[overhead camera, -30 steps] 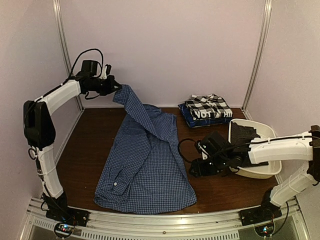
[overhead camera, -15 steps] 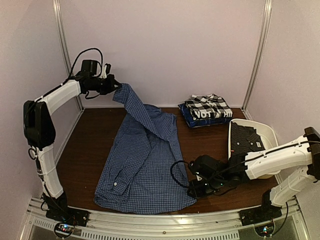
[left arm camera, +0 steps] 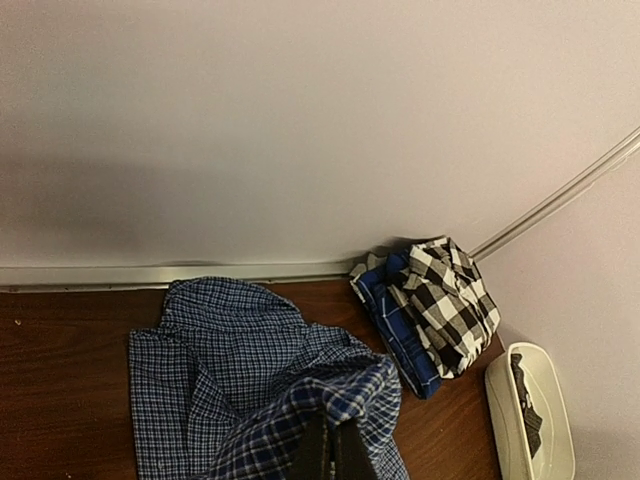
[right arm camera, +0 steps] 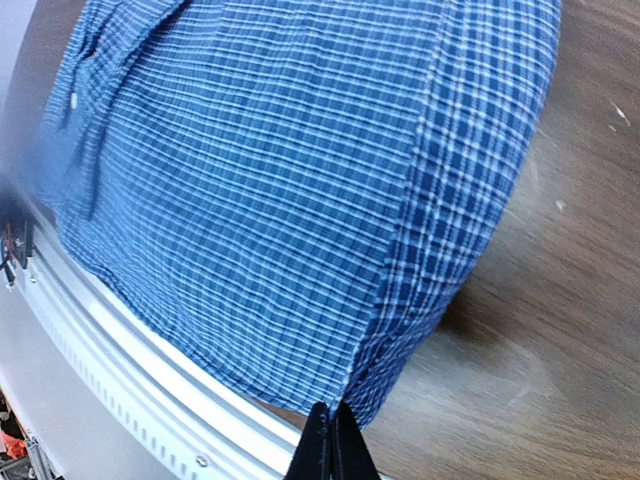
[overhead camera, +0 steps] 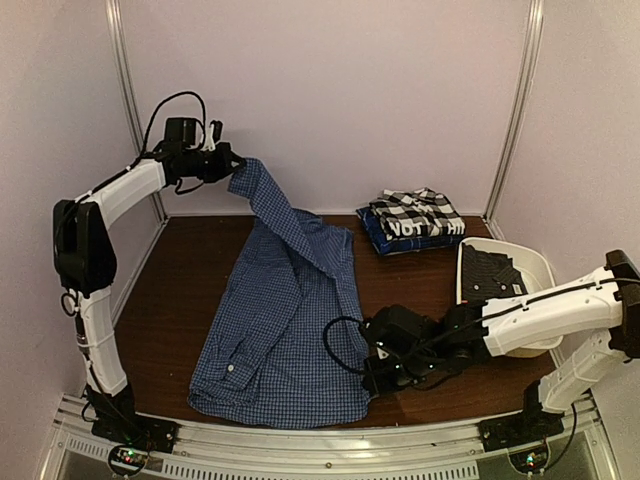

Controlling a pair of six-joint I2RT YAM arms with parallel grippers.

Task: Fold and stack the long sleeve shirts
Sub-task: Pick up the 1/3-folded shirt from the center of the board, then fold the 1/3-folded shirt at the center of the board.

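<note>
Left claw (overhead camera: 236,166) clamps the blue-and-white fine-check shirt (overhead camera: 285,320) aloft over the desk's (overhead camera: 190,270) far-left corner. Right claw (overhead camera: 366,378) is pressed together at the shirt's near-right hem.

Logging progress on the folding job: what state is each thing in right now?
Blue fine-check shirt: spread flat, one sleeve lifted.
Black-and-white check shirt: folded, stacked on top.
Dark blue shirt: folded, underneath.
White tub: holds dark cloth.
Left gripper: shut on sleeve.
Right gripper: shut, at near hem.
</note>
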